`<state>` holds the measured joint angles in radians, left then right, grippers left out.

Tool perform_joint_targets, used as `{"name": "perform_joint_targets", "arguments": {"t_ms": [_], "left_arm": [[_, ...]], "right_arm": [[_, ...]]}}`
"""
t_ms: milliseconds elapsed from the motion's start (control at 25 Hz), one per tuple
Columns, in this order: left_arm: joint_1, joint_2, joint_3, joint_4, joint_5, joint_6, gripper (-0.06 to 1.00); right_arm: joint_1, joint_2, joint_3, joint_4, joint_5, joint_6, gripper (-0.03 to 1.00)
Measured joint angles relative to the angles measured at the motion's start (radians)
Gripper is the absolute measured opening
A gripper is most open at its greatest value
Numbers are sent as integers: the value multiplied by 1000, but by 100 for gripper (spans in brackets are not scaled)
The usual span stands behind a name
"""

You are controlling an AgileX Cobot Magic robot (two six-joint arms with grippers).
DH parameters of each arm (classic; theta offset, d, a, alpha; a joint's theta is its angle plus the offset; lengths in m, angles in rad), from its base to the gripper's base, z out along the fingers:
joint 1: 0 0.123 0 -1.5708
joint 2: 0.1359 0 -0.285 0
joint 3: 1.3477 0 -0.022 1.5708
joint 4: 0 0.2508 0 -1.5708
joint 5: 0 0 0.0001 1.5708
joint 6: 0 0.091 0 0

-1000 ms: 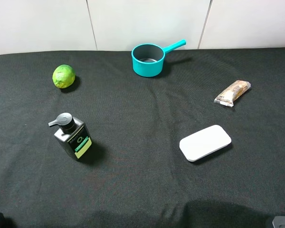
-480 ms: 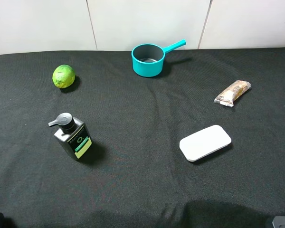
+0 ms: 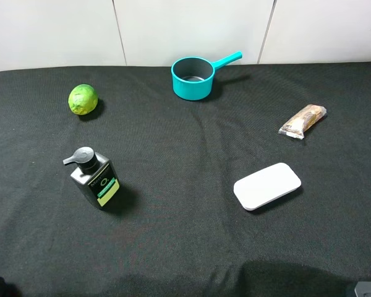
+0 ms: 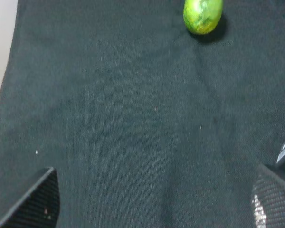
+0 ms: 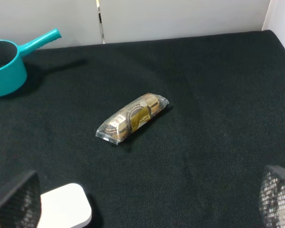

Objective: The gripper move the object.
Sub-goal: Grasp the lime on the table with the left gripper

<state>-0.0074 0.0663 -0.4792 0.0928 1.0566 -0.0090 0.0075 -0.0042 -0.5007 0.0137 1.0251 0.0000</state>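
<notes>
The yellow-green lime [image 3: 83,99] lies on the black cloth at the far left, left of the teal pot [image 3: 193,77]. It also shows in the left wrist view [image 4: 203,15], far ahead of my left gripper [image 4: 154,199]. The left gripper is open and empty, with its two fingertips [image 4: 34,203] spread wide over bare cloth. My right gripper [image 5: 147,202] is open and empty too, its fingertips [image 5: 16,199] wide apart. In the high view only slivers of both arms show at the bottom corners.
A black pump bottle with a green label [image 3: 94,177] stands at front left. A wrapped snack bar [image 3: 303,120] and a white flat case [image 3: 267,185] lie on the right; both show in the right wrist view, the bar [image 5: 132,118] and the case [image 5: 66,205].
</notes>
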Motion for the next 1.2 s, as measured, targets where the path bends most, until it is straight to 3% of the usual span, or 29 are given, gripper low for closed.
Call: {"name": "perform_joint_targets", "arguments": {"t_ms": [840,1200], "left_arm": [[0,622,-93,4,-12,-7,80],[0,793,-158,3,-18,-8,80]], "right_arm": [[0,0,0,0,0,0,69],[0,0,0,0,0,0,69]]}}
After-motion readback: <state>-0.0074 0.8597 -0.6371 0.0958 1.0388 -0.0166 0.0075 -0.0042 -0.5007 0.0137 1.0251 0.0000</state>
